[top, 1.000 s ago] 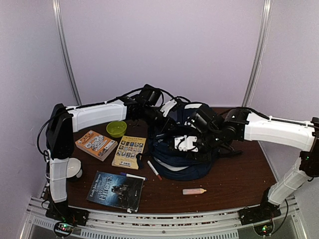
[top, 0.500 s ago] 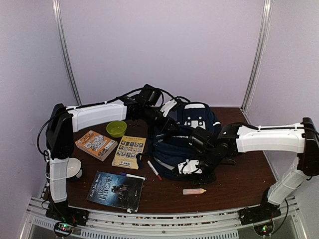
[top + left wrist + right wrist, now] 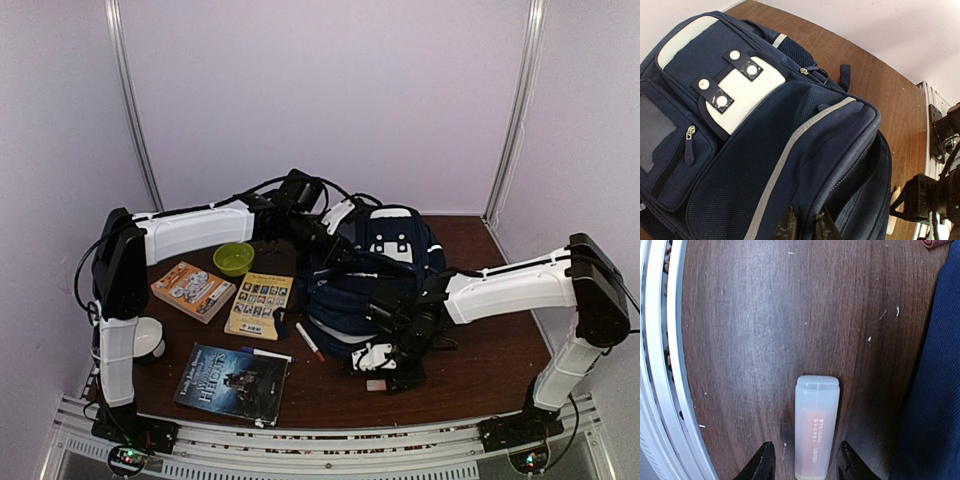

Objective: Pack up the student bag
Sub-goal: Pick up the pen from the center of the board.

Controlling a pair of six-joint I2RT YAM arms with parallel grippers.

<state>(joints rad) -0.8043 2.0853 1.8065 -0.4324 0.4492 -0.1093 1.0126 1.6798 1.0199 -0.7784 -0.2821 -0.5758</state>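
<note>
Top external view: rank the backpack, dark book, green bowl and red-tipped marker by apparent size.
1. student bag
2. dark book
3. green bowl
4. marker
The book lies nearer the camera than the bowl, but the difference looks too wide to change the order.

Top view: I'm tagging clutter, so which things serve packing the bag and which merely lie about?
Job: student bag; pale tube under the open right gripper; orange book; yellow book; dark book; marker.
Likely idle: green bowl; white round object.
</note>
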